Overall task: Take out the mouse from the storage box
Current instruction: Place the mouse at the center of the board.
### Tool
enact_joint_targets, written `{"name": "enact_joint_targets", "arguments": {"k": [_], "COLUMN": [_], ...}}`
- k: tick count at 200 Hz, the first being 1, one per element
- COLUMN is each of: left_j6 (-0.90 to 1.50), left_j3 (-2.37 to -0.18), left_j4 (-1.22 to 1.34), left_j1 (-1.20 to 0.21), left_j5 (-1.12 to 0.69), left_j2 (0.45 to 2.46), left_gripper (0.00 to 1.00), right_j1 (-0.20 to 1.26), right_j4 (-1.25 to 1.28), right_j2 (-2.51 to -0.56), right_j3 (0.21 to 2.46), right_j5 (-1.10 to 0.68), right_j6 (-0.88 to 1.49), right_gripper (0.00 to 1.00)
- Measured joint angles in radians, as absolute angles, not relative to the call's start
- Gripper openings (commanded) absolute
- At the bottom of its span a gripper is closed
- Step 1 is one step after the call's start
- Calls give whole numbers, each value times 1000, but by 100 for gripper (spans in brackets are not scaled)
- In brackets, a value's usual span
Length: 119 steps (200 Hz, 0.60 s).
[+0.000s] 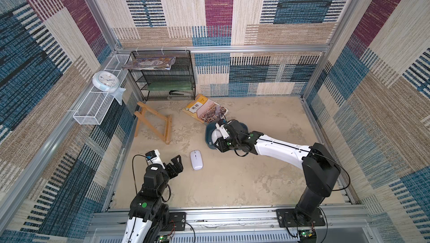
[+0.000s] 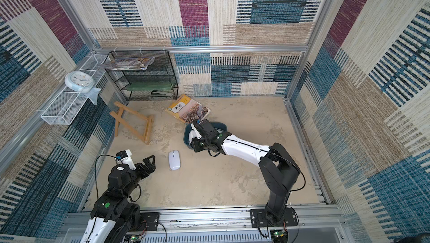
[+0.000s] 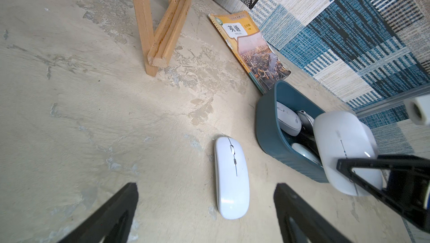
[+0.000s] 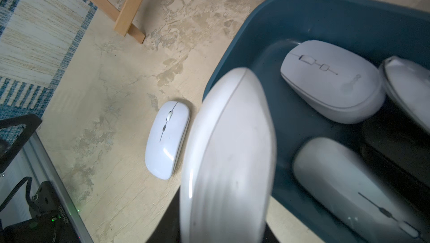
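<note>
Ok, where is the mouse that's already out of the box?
In a top view the loose mouse lies flat on the table near the middle, between the open left gripper and the storage box.

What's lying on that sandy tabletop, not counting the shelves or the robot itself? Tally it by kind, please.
Storage box: 1
Computer mice: 5 (flat mouse on the table, held mouse in the right hand, three pale mice in the box)
Textbook: 1
Wooden easel: 1
Total: 8, plus a dark shape in the box, too hidden to name.
</note>
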<state>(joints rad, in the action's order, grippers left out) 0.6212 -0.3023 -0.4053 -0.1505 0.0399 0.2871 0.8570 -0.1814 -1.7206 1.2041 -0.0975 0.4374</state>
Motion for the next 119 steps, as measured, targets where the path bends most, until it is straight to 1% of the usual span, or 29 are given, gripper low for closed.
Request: {"name": "enact_joint_targets", "arguments": {"k": [65,119], "left_j6": [622,622], "left_j3": [-302,-302], "left_j4": [-407,-413], "left_j1": [-150,-150], "left_j5": [40,41], "left_j2": [274,268], "left_gripper": [99,99], "right_j1": [932,973], "right_j4": [-42,88], "right_j2": [-1573,-1563], "right_j3": [962,852], "right_j5": [-114,-138], "right_j6": [538,638], "right_gripper": [21,21]}}
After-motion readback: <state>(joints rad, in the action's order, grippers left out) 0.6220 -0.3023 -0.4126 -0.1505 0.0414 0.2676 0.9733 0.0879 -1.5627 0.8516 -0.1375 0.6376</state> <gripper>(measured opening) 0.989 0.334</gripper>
